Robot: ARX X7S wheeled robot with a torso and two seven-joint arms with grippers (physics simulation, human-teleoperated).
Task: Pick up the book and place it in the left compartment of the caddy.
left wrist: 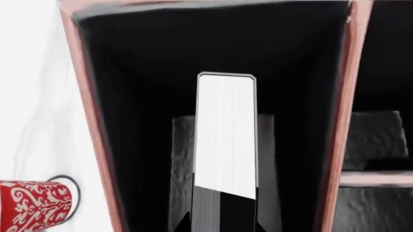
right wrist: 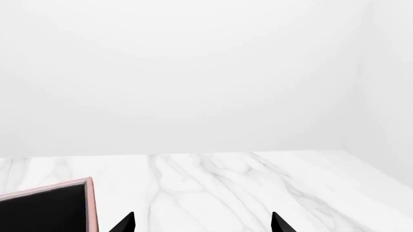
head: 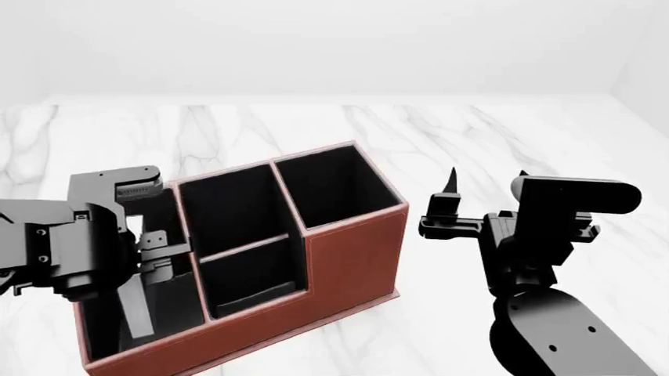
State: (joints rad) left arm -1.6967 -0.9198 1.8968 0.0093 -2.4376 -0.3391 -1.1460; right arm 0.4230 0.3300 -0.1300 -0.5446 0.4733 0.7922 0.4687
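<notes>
Red mug [left wrist: 32, 205] with white scroll pattern on white marble table [head: 491, 133].

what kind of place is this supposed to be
Probably a simulated desk or office tabletop, not a real room: a white marble-look table under blank white walls, holding a leather-look desk caddy, a book inside its left compartment, and a red patterned mug beside it.
</notes>
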